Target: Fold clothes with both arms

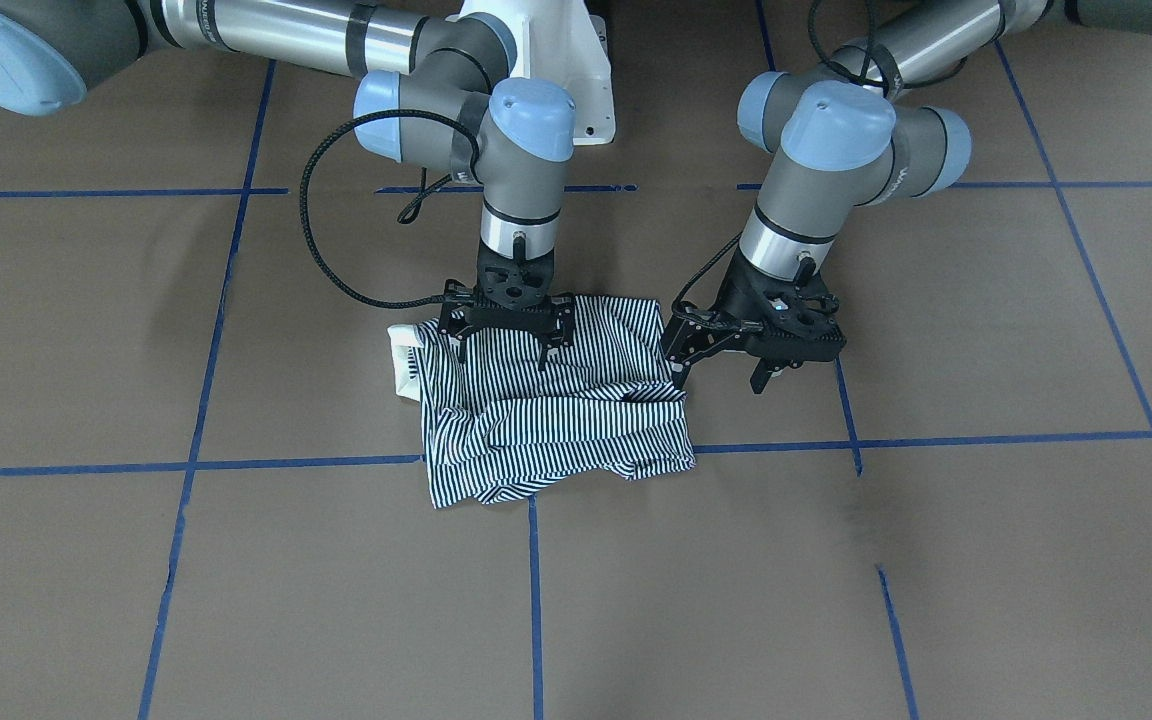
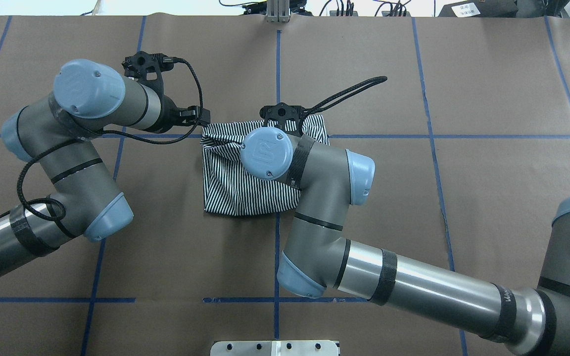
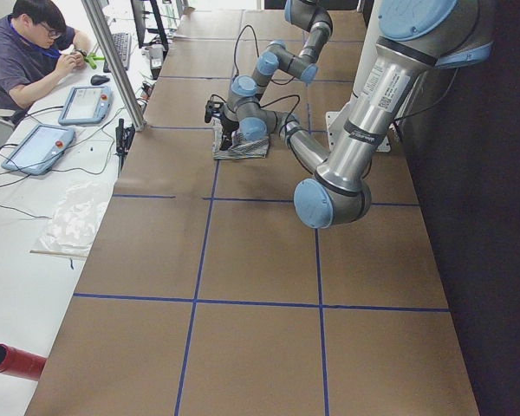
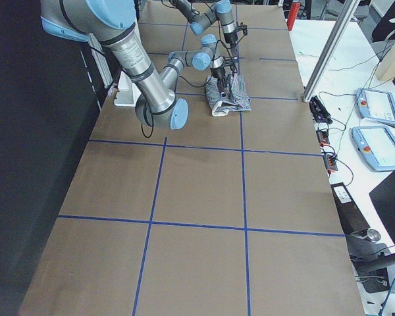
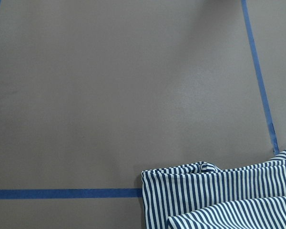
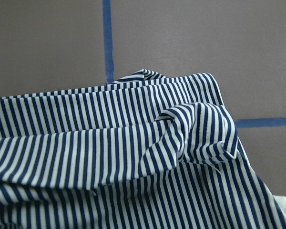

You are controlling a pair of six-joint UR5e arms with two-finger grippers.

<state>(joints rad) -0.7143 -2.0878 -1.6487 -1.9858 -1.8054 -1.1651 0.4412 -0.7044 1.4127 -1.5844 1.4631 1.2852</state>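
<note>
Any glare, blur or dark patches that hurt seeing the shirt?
Exterior front-facing: even light, polo shirt stripes crisp, one faint shadow smudge on the table. Overhead exterior: right arm covers part of the shirt; far strip at top washed out. Both wrist views: stripes in focus, no glare. Exterior left and right: robot side falls to black, shirt tiny.

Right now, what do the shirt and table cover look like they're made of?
Shirt: soft knit cloth, matte; it drapes and bunches into folds. Table cover: likely brown paper or thin card, matte; it lies flat with no glare, but the pictures can't settle which.
</note>
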